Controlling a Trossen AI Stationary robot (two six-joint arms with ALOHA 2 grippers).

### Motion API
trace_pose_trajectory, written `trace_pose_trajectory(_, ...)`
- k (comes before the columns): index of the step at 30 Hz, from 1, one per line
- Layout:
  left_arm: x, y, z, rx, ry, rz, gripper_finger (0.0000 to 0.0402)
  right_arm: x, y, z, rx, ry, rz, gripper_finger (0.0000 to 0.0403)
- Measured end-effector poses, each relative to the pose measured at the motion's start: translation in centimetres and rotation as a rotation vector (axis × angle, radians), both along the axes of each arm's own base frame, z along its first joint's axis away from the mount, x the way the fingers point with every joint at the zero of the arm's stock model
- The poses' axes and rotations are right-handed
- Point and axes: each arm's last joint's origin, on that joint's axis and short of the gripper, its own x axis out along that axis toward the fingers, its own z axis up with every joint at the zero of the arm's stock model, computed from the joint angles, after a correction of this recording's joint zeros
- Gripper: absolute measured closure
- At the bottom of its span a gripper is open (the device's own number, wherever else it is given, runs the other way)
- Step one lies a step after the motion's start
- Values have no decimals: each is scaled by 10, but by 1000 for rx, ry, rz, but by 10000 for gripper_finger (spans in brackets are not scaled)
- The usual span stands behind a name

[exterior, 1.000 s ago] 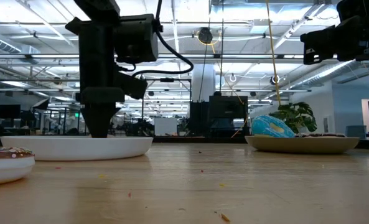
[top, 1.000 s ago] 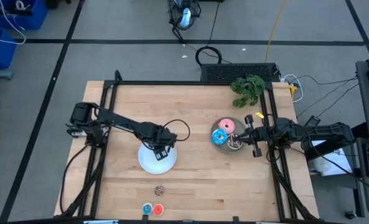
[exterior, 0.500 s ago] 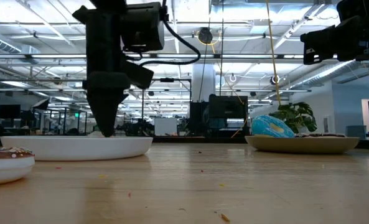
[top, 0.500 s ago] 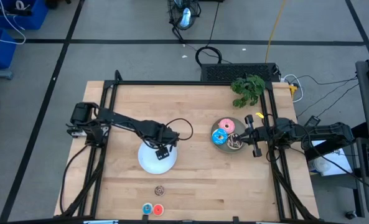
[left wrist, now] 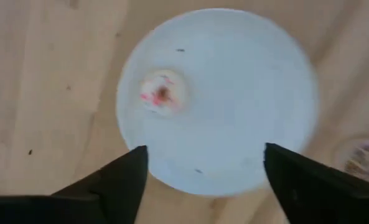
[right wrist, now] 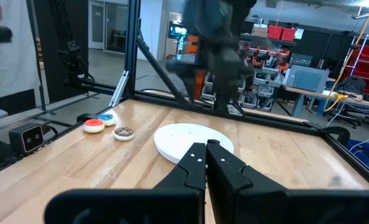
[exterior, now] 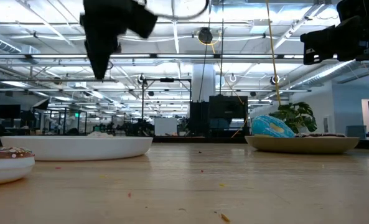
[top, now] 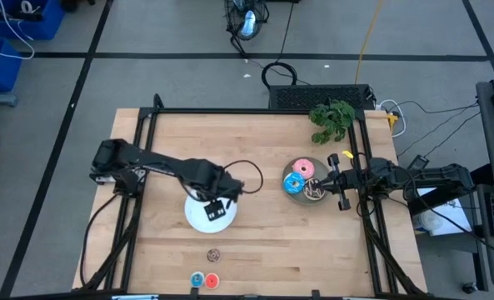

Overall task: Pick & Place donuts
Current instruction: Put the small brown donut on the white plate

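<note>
The left gripper [left wrist: 203,180] hangs above the white plate [top: 198,218], its two fingers [left wrist: 119,177] spread apart and holding nothing. Below and ahead of those fingers a tiny whitish-pink donut [left wrist: 162,93] lies on the plate, nearer one finger than the other and clear of both. In the low view the gripper is well above the plate's rim [exterior: 78,147], with open air between the fingertips and the plate.

The right gripper [right wrist: 206,163] waits at the right edge of the table, beside the grey plate [top: 294,195], its fingers [right wrist: 193,165] pressed together with nothing between them. On that grey plate, just in front of the fingertips, lie a pink donut [top: 304,169], a blue donut [top: 293,184] and a brown donut [top: 315,192], close together.

Three more tiny donuts sit on the bare table [top: 263,242] near its front edge, well away from both pairs of fingers: a brown one [top: 214,254] on its own, and in front of it a blue one [top: 197,280] and a red one [top: 212,281] side by side. A green plant [top: 332,120] stands at the far right corner of the table.
</note>
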Motion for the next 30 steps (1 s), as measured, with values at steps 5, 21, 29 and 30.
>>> trace_pose_trajectory(5, -1, -27, 33, -18, -66, -76, 208, 0, 0, 0, 2, 1, 0, 403)
trace_pose_trajectory(21, -14, -71, 82, -54, -190, -232, 397, 0, 0, 1, 0, -7, 0, 403)
trace_pose_trajectory(29, -14, -73, 82, 7, -222, -133, 392, 0, 0, 1, -2, -7, 0, 403)
trace_pose_trajectory(30, -13, -72, 82, 7, -223, -125, 395, 0, 0, 1, -2, -7, 0, 403)
